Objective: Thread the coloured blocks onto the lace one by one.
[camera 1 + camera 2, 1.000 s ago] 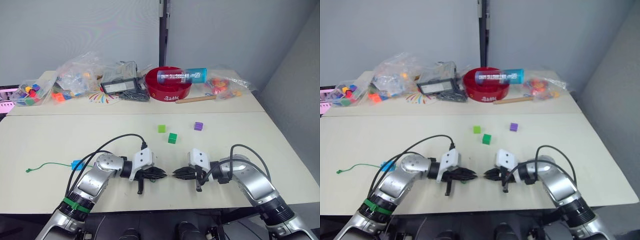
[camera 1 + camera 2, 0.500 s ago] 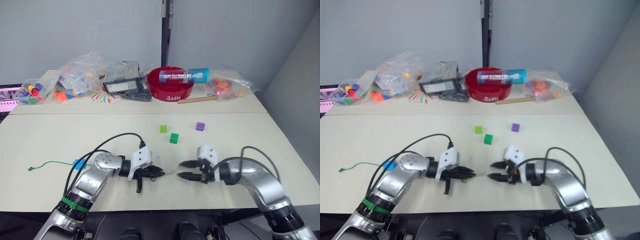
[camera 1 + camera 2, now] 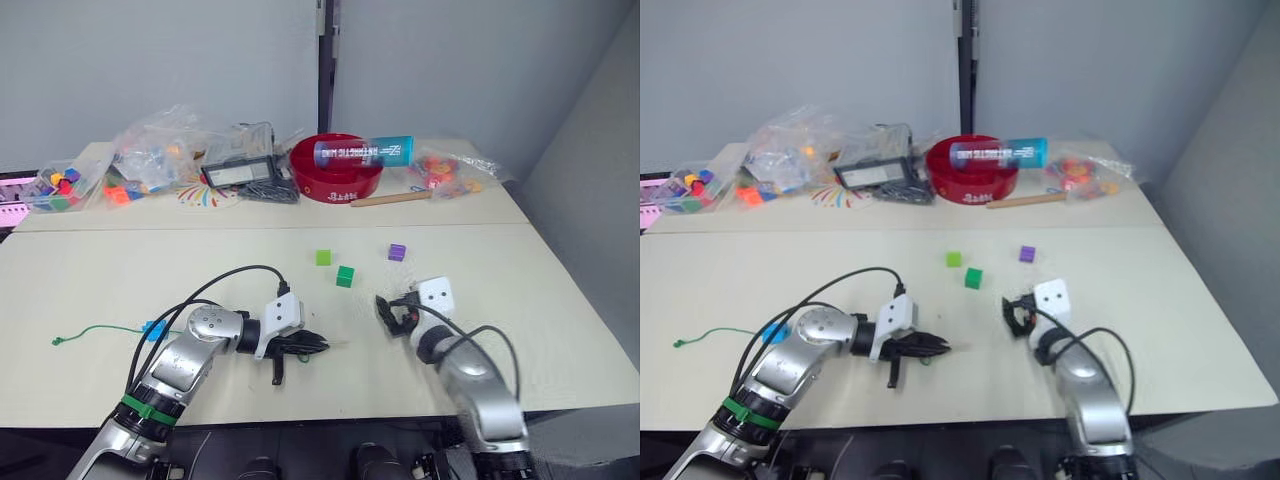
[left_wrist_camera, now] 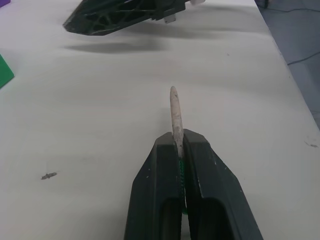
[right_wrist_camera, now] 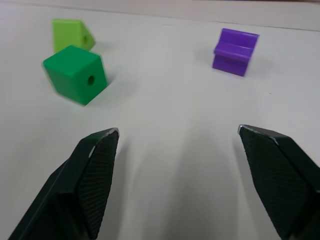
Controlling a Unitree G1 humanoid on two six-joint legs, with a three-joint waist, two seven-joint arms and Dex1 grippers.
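Partly legible white lettering, blue cylinder (image 3: 364, 152)

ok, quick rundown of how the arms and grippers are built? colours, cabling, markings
Both arms are silver-grey metal segments. Each ends in a white block at the wrist and a left gripper or right gripper with two black fingers. The fingers have a finely textured inner face. A black cable loops over each forearm. The left arm carries a green band near its base.

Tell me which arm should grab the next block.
The right. Its gripper is open and empty, facing the dark green block and the purple block. The left gripper is shut on the lace near its pale tip.
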